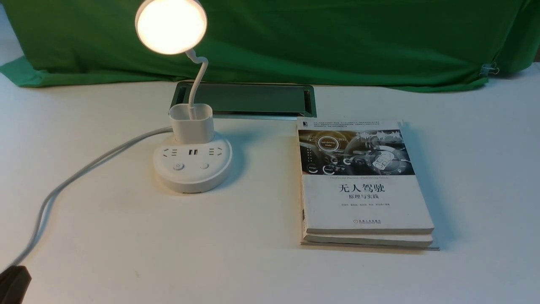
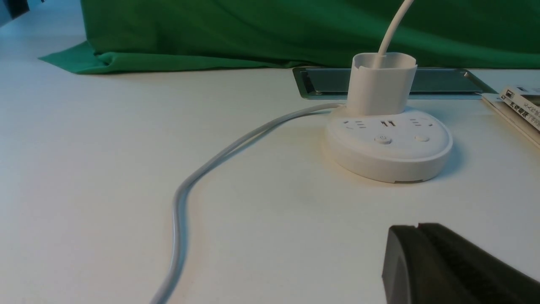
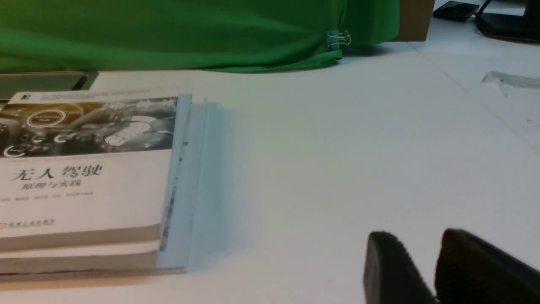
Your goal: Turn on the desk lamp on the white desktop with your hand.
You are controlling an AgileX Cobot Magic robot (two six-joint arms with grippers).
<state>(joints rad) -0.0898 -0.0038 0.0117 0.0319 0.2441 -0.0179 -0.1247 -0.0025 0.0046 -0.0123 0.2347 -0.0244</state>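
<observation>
1. white plastic desk lamp with round disc head already glowing warm and bright, so the turning-on step looks done.
2. lamp standing on the big plain white desktop, toward the left side, just in front of the shiny metal-rimmed cable slot.
3. two small round buttons on the front of the round base, with nothing touching them.
4. black left hand low over the desktop, well apart from the base, its two dark pads pressed together with only a thin line between.
5. only a small black bit of that hand showing at the near left corner in the front view.
6. black right hand near the desktop on the far right, pads spread a little, holding nothing.
7. two white paper books in a stack lying flat to the right of the lamp, not touching it.
8. grey power cord curling from the base toward the near left.
9. next, likely nothing more than keeping both hands away from the buttons and cord, so the light is not bumped off.
</observation>
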